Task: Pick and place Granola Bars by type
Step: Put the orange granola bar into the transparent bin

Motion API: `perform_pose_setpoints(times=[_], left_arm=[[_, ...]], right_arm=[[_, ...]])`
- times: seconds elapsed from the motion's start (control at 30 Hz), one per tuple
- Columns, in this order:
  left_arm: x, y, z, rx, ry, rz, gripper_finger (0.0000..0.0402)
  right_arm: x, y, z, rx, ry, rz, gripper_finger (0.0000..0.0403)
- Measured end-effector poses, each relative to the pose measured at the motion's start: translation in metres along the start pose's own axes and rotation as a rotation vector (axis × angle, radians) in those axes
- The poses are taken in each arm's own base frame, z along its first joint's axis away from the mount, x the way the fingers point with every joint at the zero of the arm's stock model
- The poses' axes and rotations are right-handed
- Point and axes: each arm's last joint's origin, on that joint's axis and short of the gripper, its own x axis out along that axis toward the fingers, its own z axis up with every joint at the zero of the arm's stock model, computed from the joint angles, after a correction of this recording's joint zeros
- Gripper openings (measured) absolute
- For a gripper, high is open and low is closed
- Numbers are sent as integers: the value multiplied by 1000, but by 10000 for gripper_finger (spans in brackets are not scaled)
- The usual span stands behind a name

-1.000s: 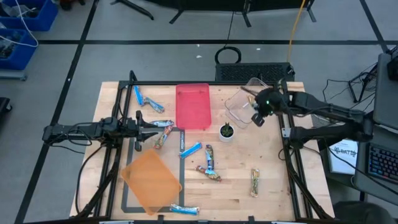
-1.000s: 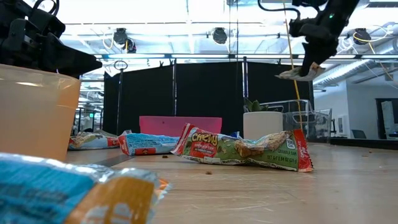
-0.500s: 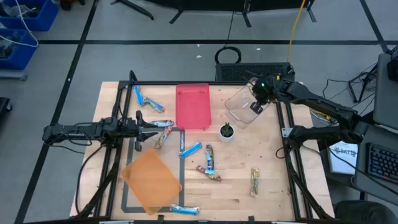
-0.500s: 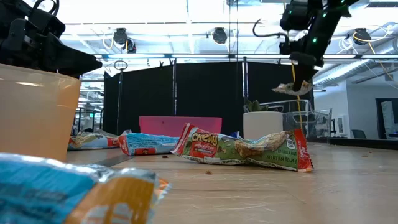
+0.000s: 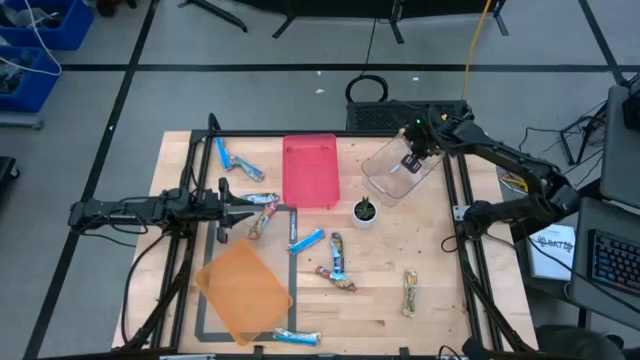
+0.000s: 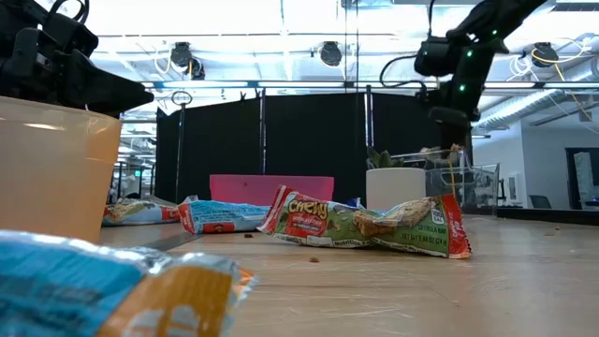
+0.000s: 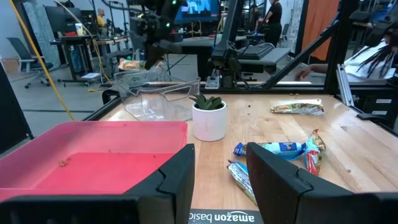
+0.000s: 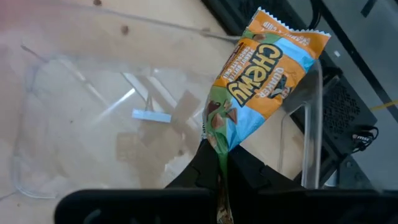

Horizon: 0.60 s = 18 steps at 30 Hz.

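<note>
Right end effector [image 8: 219,163] moved over clear bin [image 5: 392,168], gripping granola bar [image 8: 258,78]

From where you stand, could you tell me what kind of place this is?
Most likely a robotics lab: a framed wooden table on a taped floor, desks with monitors behind, and overhead studio lights.

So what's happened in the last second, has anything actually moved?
The right gripper, shut on a Chewy granola bar, swung from beside the clear bin to above it and carried the bar lower. The left gripper kept hovering, and the bars on the table stayed put.
</note>
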Motion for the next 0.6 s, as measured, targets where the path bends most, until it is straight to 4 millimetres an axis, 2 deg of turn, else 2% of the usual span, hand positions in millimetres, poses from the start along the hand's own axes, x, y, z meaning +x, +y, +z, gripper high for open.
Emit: perform_pose_setpoints(times=[0.33,0.6], left_arm=[[0,0,0,0,0,0,147],[0,0,0,0,1,0,147]], right_arm=[[21,3,3,-24,62,11,6],[39,10,-17,-26,126,23,6]])
